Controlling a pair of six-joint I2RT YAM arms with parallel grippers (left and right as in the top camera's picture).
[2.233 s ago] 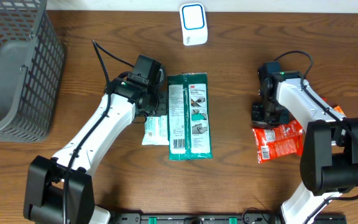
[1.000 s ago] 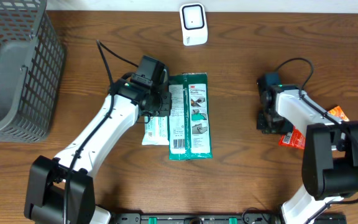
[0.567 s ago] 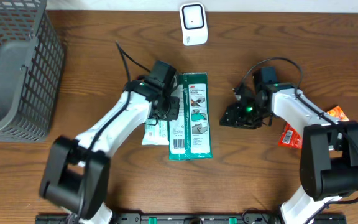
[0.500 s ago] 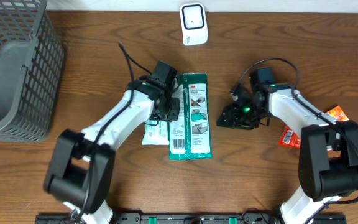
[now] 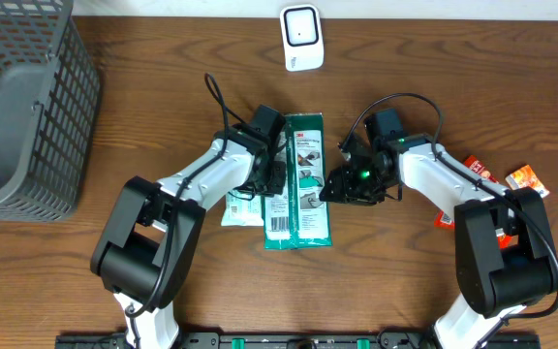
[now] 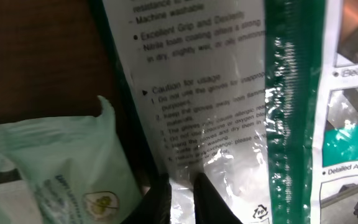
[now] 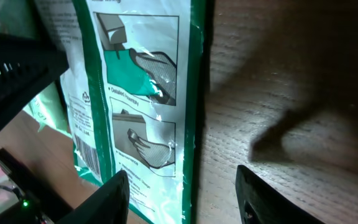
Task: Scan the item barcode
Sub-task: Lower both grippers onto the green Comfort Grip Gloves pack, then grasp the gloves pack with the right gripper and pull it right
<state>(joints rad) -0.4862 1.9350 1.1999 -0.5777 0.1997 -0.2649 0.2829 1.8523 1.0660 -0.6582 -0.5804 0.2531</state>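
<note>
**Right arm drops the red packet and joins the left at the glove pack; barcode not yet presented**

Left tool [image 6: 182, 193]: closed, with its tips down on the clear left margin of the green glove pack [image 5: 298, 179]. Whether any film is pinched between them cannot be told. It has edged in from the pack's side over the last second or two.

Right tool [image 7: 185, 196]: open, with the fingers well apart, low over the tabletop [image 7: 278, 74] at the pack's right edge and holding nothing. A moment ago this arm was over at the red packet [image 5: 526, 178]. That packet now lies at the far right, partly hidden under the arm.

Judgement: the glove pack looks to be the chosen item, with both arms set either side for a lift. It lies flat at the middle of the tabletop. Its barcode [image 5: 277, 224] is face up at the near left corner. The white scanner [image 5: 300, 37] stands well apart at the far edge, so the scan itself remains to be done.

Legible markings: "3M" at the pack's top. On the back panel, "Machine washable", "Excellent Grip and Dexterity" and "Caution for usage", with smaller lines about the gloves. On the front, pictures of a glove in use and a caption beginning "Detailed Assem…". A pale green wipes packet [image 6: 48, 168] lies just beside the pack. Its print is too blurred to read.
</note>
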